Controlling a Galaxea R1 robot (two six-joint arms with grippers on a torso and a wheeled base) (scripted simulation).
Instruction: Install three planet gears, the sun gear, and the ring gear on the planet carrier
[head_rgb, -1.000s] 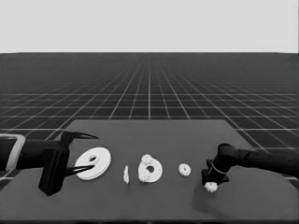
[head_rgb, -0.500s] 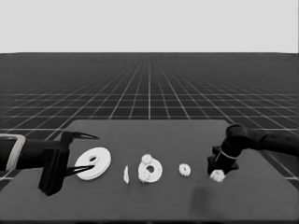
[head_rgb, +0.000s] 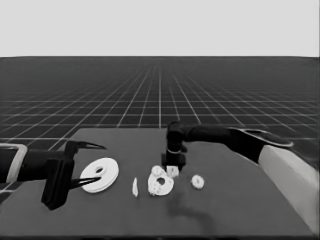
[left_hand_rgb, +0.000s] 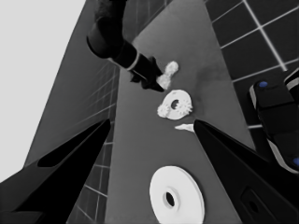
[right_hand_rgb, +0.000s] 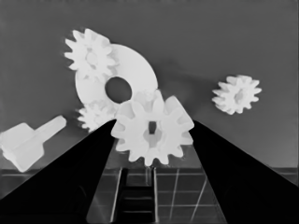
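Note:
My right gripper (head_rgb: 172, 169) hangs just behind the smaller round part (head_rgb: 161, 186), shut on a small gear (right_hand_rgb: 152, 128) that sits between its fingers (right_hand_rgb: 79, 172). Two gears rest on the smaller round part (right_hand_rgb: 133, 74), one gear (right_hand_rgb: 90, 55) at its far rim and another gear (right_hand_rgb: 96, 115) at its near rim. A fourth gear (head_rgb: 198, 181) lies loose on the table to the right. The larger round part (head_rgb: 100, 175) lies flat at the left, beside my waiting left gripper (head_rgb: 80, 165), which is open and holds nothing.
A thin white piece (head_rgb: 134, 186) lies between the two round parts, also seen as the thin white piece (right_hand_rgb: 28, 142) close to the smaller one. The right arm (head_rgb: 235, 137) stretches over the table's right half. Dark machinery with blue lights (left_hand_rgb: 275, 116) shows past the table's edge.
The right gripper has carried its gear from the table's right front leftward and farther back, to the smaller round part. The left arm has stayed still.

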